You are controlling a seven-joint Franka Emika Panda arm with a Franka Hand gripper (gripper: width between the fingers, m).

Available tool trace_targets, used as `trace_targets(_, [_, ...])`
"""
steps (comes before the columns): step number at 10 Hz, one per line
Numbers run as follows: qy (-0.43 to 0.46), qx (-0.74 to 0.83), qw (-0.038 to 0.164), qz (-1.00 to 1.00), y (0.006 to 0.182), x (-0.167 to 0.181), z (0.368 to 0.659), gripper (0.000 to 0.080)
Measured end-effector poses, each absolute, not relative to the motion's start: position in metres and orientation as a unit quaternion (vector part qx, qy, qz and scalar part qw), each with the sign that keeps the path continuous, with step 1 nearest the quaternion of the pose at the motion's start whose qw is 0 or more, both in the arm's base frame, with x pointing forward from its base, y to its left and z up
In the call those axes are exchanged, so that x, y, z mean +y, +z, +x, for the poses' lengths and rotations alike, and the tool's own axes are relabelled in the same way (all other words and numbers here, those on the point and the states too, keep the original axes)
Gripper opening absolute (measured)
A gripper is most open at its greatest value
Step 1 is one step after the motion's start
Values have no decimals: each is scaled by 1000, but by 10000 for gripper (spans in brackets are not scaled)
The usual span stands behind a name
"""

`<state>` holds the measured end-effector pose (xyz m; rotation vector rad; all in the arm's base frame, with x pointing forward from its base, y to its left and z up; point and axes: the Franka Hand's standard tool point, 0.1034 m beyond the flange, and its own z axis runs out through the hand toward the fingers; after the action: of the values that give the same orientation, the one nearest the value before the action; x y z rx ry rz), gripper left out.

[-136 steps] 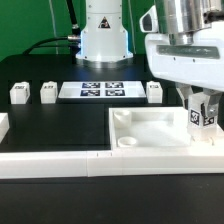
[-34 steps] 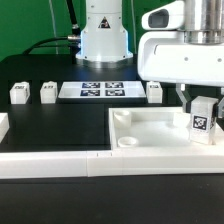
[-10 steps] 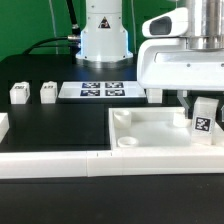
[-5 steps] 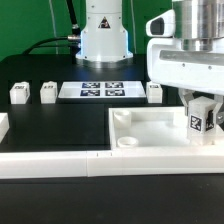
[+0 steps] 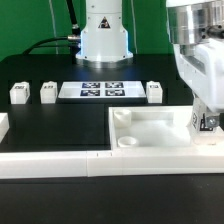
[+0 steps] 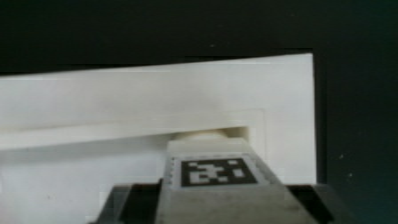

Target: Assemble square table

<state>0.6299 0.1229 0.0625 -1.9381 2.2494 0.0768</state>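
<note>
The white square tabletop (image 5: 150, 131) lies at the exterior view's right, rim up, with a round socket (image 5: 128, 143) at its near corner. My gripper (image 5: 205, 121) is shut on a white block leg (image 5: 208, 123) with a black-and-white tag, held upright over the top's corner at the exterior view's far right. In the wrist view the leg (image 6: 214, 172) sits between my dark fingers (image 6: 128, 203), above the tabletop (image 6: 143, 110). Three more legs stand on the black table (image 5: 18, 93), (image 5: 48, 92), (image 5: 154, 91).
The marker board (image 5: 98, 89) lies at the back middle, in front of the robot base (image 5: 105, 35). A long white rail (image 5: 55, 161) runs along the front edge, and another white rail piece (image 5: 3, 125) sits at the exterior view's left.
My wrist has turned and shifted toward the exterior view's right with the leg in it. The leg's tag now shows less and sits a little lower over the corner.
</note>
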Motion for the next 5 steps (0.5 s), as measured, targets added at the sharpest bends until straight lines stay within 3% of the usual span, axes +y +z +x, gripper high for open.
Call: trace_targets(5, [31, 820, 80, -565, 62, 120, 630, 290])
